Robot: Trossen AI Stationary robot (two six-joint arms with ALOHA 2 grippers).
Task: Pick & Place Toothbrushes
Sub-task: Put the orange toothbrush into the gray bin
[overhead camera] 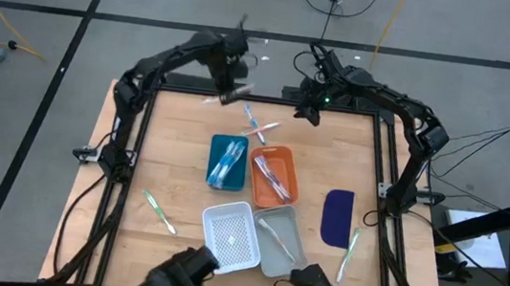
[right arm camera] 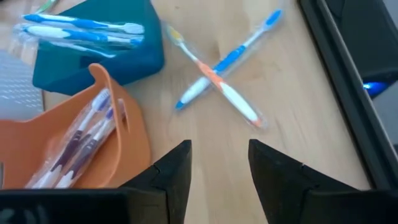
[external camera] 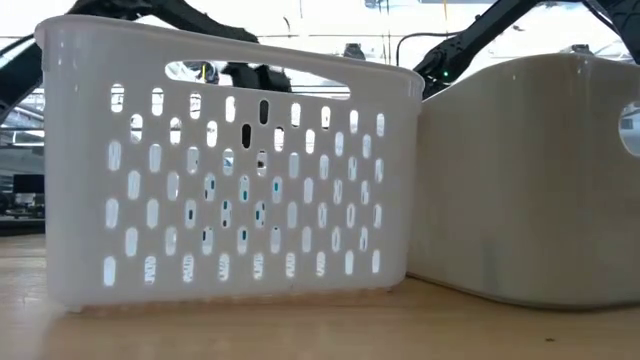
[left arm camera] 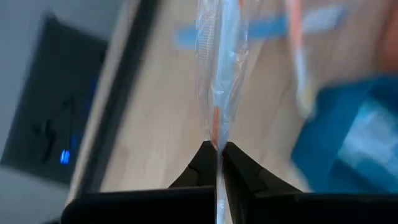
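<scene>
Currently sorting toothbrushes into trays on the bench (overhead camera: 177, 153). Landmark for all positions: blue tray (overhead camera: 227, 161), near bench centre. Left pincer (left arm camera: 219, 149): shut on a wrapped toothbrush (left arm camera: 219, 68), orange-accented as far as can be told, gripped partway along its length with the long axis running crosswise to the fingertips; raised beyond the far-left corner of the blue tray, near the far edge of the bench. Right pincer (right arm camera: 219, 155): open, jaws well apart, holding nothing, touching nothing; hovering beyond the far-right corner of the blue tray. Crossed pair on the bare bench just beyond the blue tray: blue toothbrush (right arm camera: 227, 59) and orange toothbrush (right arm camera: 214, 78), overlapping in an X at mid-length. From the right pincer, pair lies directly ahead and lower, both long axes diagonal to the jaw gap. Right arm judged the nearer and the free one, so likely next pick from the pair; wrist rotation probably needed to set the jaws across one handle, with some risk of dragging the second brush along. Orange tray (overhead camera: 273, 177), touching the blue tray's right side, already loaded with wrapped purple-toned brushes; blue tray loaded with blue brushes. Further strays: green toothbrush (overhead camera: 159, 211) well to the near left of the blue tray, another green-accented toothbrush (overhead camera: 348, 255) far to the near right, beside a dark blue oblong piece (overhead camera: 336, 217).
</scene>
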